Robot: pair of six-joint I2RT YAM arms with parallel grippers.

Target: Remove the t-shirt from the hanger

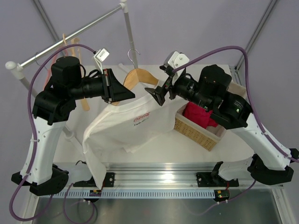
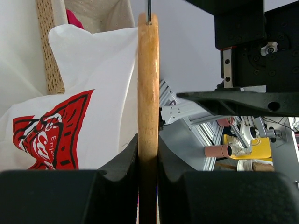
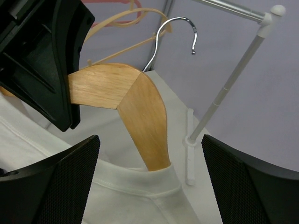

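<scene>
The left gripper [image 2: 148, 154] was pinched narrow on the hanger [image 2: 148, 70], gripping one wooden shoulder edge-on, with the hook beyond its fingertips. The right gripper [image 3: 149, 140] stood wide and held nothing. The hanger's other shoulder sloped from ahead of it down between its fingers and vanished into the collar of the t-shirt [image 3: 140, 196]. The shirt hung below both grippers, caught on that shoulder. The right gripper was the nearer free one, so it probably had to close on the bare wood of that shoulder, to let the left gripper release the hanger
</scene>
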